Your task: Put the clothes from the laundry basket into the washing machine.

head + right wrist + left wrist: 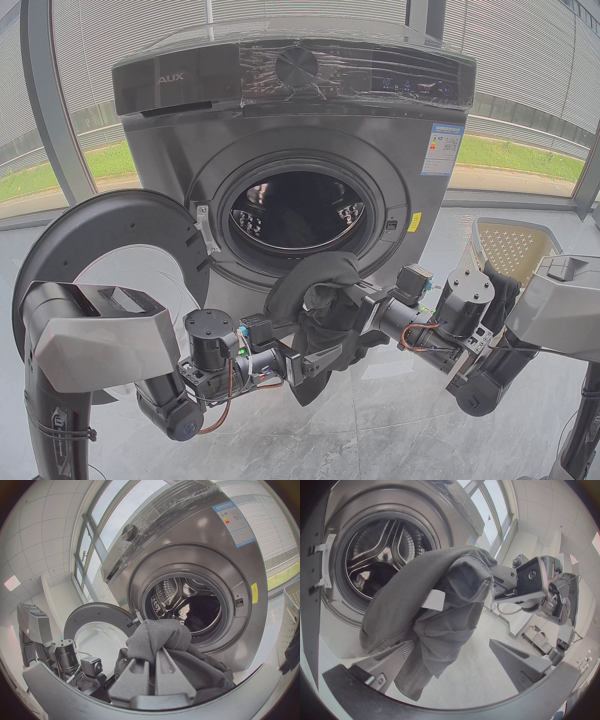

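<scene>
Washing machine (294, 125) stood straight ahead of both your grippers, its drum mouth (297, 209) open and something dark already lying inside. Its round door (106, 244) was swung fully open, out beyond your left arm and clear of the path. The laundry basket (512, 250) sat behind your right arm, with another dark piece (503, 297) draped over its near rim.

The dark grey garment (319, 294) was off the floor, bunched over your right gripper (153, 655), just short of the drum mouth and below its lower lip. That gripper's fingers were closed tight on a fold of it, and most of the cloth spilled over and hung loose beneath. Your left gripper (449, 642) sat just below and beside the right one, spread wide and holding nothing. The hanging tail dropped between its fingers and seemed to brush one of them.

I judged the tail to be the main risk. Had you pushed forward at that height, it could have dragged on the door seal or stayed outside the drum. Letting go short of the rim would have dropped the garment on the floor. The open left fingers could also have snagged the tail as the right arm advanced.
</scene>
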Robot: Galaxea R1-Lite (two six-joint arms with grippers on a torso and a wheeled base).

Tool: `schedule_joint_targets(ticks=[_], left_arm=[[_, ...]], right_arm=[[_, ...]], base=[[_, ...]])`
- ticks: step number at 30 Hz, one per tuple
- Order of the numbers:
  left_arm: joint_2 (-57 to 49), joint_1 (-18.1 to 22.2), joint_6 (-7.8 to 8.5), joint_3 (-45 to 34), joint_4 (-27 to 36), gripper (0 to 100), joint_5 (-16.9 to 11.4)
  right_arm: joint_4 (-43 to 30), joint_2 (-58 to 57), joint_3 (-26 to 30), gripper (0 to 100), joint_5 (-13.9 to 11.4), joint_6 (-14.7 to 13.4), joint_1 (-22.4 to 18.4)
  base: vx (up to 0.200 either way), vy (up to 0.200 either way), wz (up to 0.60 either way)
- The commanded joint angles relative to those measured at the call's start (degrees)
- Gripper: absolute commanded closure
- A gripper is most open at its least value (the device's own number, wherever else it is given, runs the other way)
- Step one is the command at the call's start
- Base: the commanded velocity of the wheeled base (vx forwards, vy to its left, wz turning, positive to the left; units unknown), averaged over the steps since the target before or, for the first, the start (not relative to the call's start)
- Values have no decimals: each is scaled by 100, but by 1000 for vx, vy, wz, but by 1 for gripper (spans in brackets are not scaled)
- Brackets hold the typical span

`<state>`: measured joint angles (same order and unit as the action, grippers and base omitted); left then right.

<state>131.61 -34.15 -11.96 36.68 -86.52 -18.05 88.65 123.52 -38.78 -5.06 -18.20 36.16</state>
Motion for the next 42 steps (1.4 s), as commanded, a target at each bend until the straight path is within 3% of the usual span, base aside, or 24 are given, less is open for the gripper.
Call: schedule_joint_targets(ticks=[1, 2, 9, 10, 15, 16, 23, 28, 30, 34, 37, 38, 39, 42], left_arm=[[14, -40, -131, 111, -6, 0, -5], [5, -66, -263, 208, -6, 0, 21], [14, -136, -456, 340, -6, 0, 39], [14, -163, -553, 357, -14, 0, 56], [23, -163, -571, 366, -6, 0, 100], [58, -171, -562, 436, -6, 100, 241], [84, -215, -509, 551, -6, 100, 276], [58, -224, -500, 638, -14, 100, 496], [-4, -259, -483, 621, -14, 100, 522], [-100, -321, -448, 533, -14, 100, 522], [-153, -356, -386, 436, -14, 100, 522], [-188, -374, -289, 366, -14, 100, 522], [-232, -374, -246, 322, -14, 100, 513], [-320, -374, -158, 217, -14, 100, 496]], right_arm=[[3, 50, -7, 100, 5, 1, 23], [3, 50, -7, 100, 5, 1, 32], [3, 85, -7, 100, 14, 1, 23], [3, 85, -7, 100, 5, 1, 23], [3, 85, -25, 100, 14, 1, 23], [3, 111, -42, 100, 14, 1, 23], [3, 111, -42, 100, 14, 1, 49], [3, 120, -25, 100, 23, -8, 41], [3, 129, -33, 100, 163, 1, 41], [3, 138, -16, 100, 198, -8, 41], [3, 129, 2, 100, 198, 1, 23], [3, 129, 19, 100, 198, -8, -3], [3, 129, -7, 0, 198, -8, -21], [12, 129, -33, 0, 216, -8, -56]], base=[[0, 0, 0], [0, 0, 0], [0, 0, 0], [0, 0, 0], [0, 0, 0], [0, 0, 0], [0, 0, 0], [0, 0, 0], [0, 0, 0], [0, 0, 0], [0, 0, 0], [0, 0, 0], [0, 0, 0], [0, 0, 0]])
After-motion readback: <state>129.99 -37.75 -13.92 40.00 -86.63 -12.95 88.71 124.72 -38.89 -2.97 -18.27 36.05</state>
